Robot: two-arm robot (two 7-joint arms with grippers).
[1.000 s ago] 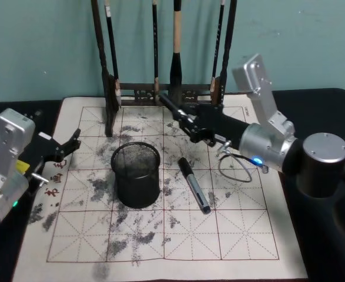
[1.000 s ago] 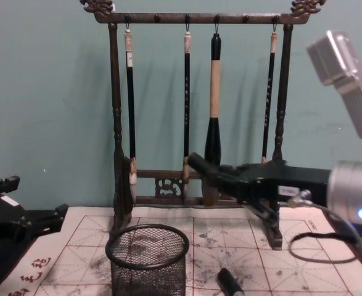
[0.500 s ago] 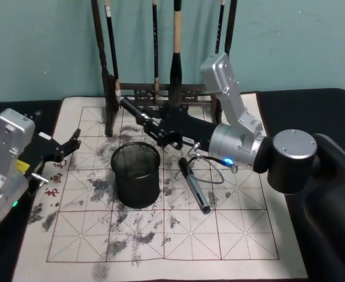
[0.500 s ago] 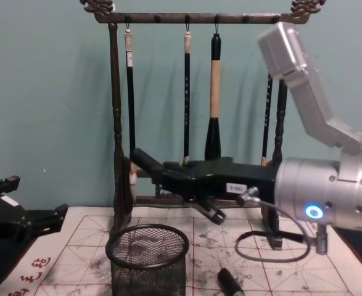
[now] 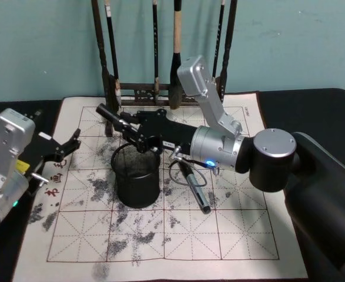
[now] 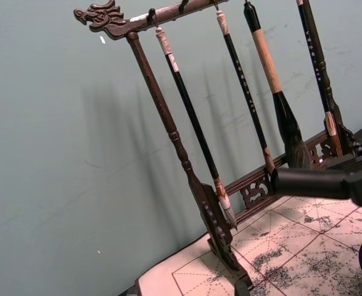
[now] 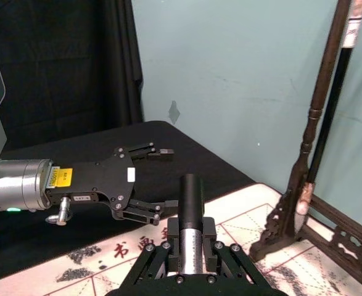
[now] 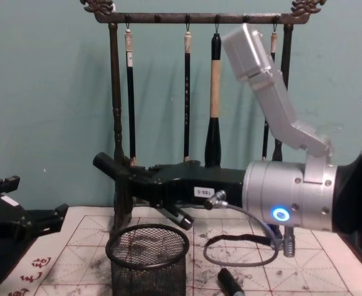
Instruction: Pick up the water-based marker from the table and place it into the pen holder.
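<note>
Holding a marker point(image 7: 192, 197), right end effector point(image 7: 191, 237) hangs over pen holder point(image 5: 136, 179), rack point(image 8: 116, 92) behind.

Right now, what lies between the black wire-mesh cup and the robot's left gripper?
Head view: only bare, ink-stained grid mat between the mesh cup and the open left gripper; the right gripper, above the cup, holds a black marker.

Black table point(image 5: 313, 103), ink-stained grid mat point(image 5: 231, 235), bearing pen holder point(image 5: 137, 182), loose marker point(image 5: 199, 198), brush rack point(image 5: 109, 88)
</note>
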